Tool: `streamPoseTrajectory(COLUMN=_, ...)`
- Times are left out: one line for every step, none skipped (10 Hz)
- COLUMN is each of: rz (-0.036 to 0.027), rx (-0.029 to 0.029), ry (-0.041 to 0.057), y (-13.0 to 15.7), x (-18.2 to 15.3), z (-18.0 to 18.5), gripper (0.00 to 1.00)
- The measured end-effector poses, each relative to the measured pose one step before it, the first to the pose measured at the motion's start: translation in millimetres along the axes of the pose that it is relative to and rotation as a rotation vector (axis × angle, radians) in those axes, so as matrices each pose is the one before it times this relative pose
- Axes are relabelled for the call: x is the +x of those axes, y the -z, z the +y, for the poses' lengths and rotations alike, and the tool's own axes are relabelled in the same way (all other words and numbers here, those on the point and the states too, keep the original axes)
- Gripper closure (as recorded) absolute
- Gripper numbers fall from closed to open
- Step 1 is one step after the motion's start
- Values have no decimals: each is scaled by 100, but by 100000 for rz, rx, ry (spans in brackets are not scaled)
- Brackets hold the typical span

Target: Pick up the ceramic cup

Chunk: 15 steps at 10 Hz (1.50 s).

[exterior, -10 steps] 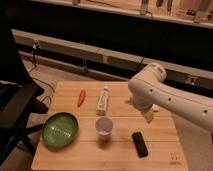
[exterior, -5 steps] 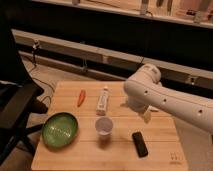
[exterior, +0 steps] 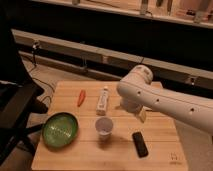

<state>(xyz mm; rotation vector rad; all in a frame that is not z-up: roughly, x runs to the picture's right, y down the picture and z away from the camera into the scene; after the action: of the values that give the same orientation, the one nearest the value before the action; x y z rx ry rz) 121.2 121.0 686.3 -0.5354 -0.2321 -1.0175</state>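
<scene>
The ceramic cup (exterior: 103, 127) is small, white and handleless. It stands upright on the wooden table (exterior: 160, 150), near the middle front. My white arm (exterior: 165, 102) reaches in from the right, and its rounded end hangs over the table behind and to the right of the cup. My gripper (exterior: 143, 115) is mostly hidden under the arm, a short way right of the cup and apart from it.
A green plate (exterior: 60, 129) lies at the front left. A white tube with a printed label (exterior: 103, 99) lies behind the cup, and an orange carrot-like thing (exterior: 80, 97) lies left of it. A black remote-like thing (exterior: 140, 144) lies at the front right. A dark chair (exterior: 15, 110) stands at the left.
My arm has moved left and slightly forward over the table, closer to the cup. The things on the table have not moved.
</scene>
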Motion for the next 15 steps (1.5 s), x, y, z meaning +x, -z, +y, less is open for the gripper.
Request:
streamPoseTrajectory(rz=-333, rx=77, ry=2149, y=-172, x=-298, z=-451, gripper=20)
streamPoseTrajectory(rz=-119, rx=29, ry=1154, y=-100, x=-145, z=-213, gripper=20)
streamPoseTrajectory(rz=-93, rx=-131, ry=1563, y=-162, x=-180, z=-175, gripper=20)
streamPoseTrajectory(rz=-118, rx=-98, ry=1727, y=-178, x=-199, z=-258, gripper=20)
streamPoseTrajectory(rz=-12, rx=-7, ry=1028, y=-65, x=-82, z=-146, gripper=20)
streamPoseTrajectory(rz=-233, rx=-99, ry=1009, y=-194, x=-112, z=-37, gripper=20)
streamPoseTrajectory(rz=-122, rx=30, ry=1162, y=-164, x=-131, z=-197, gripper=20)
streamPoseTrajectory(rz=-140, rx=246, ry=1090, y=-109, x=-149, z=-379, gripper=20)
streamPoseTrajectory(rz=-116, rx=-165, ry=1103, y=-237, x=-119, z=-107, gripper=20)
streamPoseTrajectory(rz=73, rx=69, ry=671, y=-134, x=-9, z=-91, gripper=20)
streamPoseTrajectory(rz=-71, rx=-57, ry=924, y=-147, x=-73, z=-131, gripper=20)
streamPoseTrajectory(rz=-197, rx=-3, ry=689, y=-140, x=-108, z=-48, gripper=20)
streamPoseTrajectory(rz=-24, rx=-52, ry=962, y=-163, x=-87, z=-59, gripper=20)
streamPoseTrajectory(rz=-50, rx=143, ry=695, y=-229, x=-72, z=-83, gripper=20)
streamPoseTrajectory(rz=-48, rx=11, ry=472, y=-176, x=-62, z=-62, gripper=20)
